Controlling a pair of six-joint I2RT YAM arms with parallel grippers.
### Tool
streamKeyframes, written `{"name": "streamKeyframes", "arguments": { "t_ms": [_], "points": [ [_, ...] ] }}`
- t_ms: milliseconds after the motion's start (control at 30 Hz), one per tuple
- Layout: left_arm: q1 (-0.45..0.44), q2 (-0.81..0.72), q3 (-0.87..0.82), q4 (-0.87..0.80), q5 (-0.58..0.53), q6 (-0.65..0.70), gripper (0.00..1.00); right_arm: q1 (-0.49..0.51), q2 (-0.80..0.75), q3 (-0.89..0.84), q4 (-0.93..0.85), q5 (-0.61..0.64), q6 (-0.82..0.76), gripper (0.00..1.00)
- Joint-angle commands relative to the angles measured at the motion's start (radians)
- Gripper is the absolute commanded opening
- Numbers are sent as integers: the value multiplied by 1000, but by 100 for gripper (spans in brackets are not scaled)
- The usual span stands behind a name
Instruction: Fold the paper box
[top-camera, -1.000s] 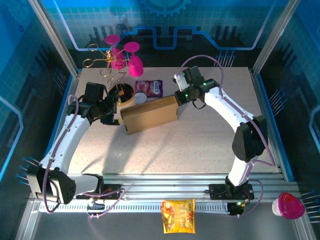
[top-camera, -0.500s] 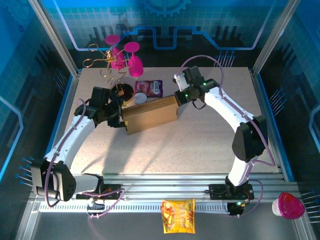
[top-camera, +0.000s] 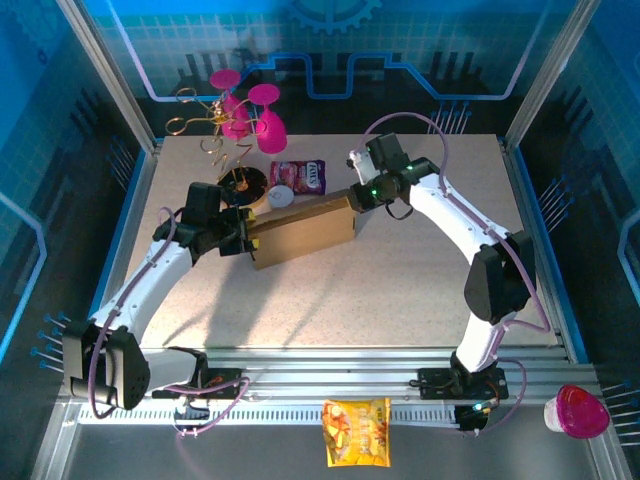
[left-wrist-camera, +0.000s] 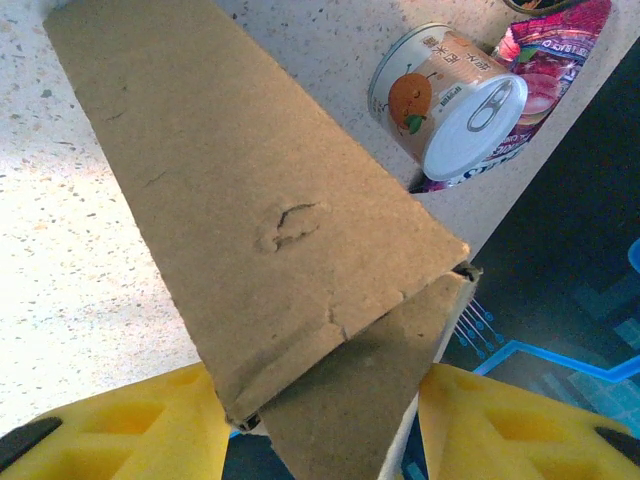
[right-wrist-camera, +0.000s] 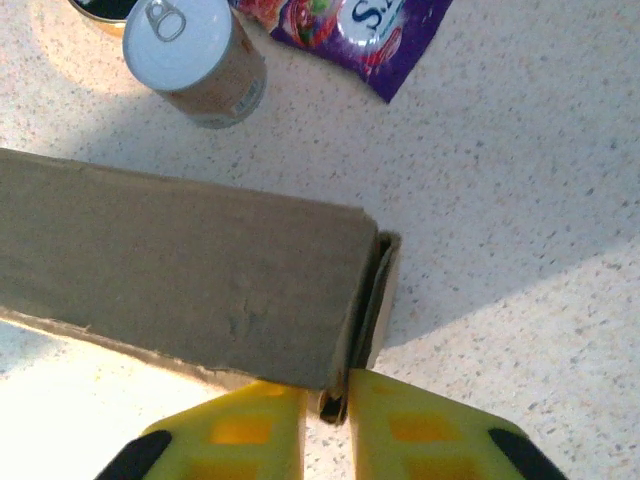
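Releasing paper box edge: right claw, wrist view.

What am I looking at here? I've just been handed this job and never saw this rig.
Two robot arms are bolted at the near edge of a table, each ending in a two-finger gripper. The wide picture looks down from above and behind them; the two close-ups come from cameras on the wrists, yellow fingers at the bottom. On the table lie the paper box, a can and a purple packet. The right gripper is letting go of the box's end flap; the left gripper straddles the opposite end, grip unclear.
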Motion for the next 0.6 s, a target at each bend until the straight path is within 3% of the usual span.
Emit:
{"name": "streamKeyframes", "arguments": {
  "t_ms": [0,133,267,567],
  "points": [
    [-12,7,-42,-68,-21,-42,51,-25,-48,4,-52,-81,101,30],
    [-14,7,-42,-70,-24,-42,51,-74,-122,-34,-8,-175,281,44],
    [-15,7,-37,-73,-25,-36,51,-152,-180,-132,103,-283,608,53],
    [-15,-2,-40,-77,-24,-28,51,-172,-119,-231,394,-478,1158,59]
  ]
}}
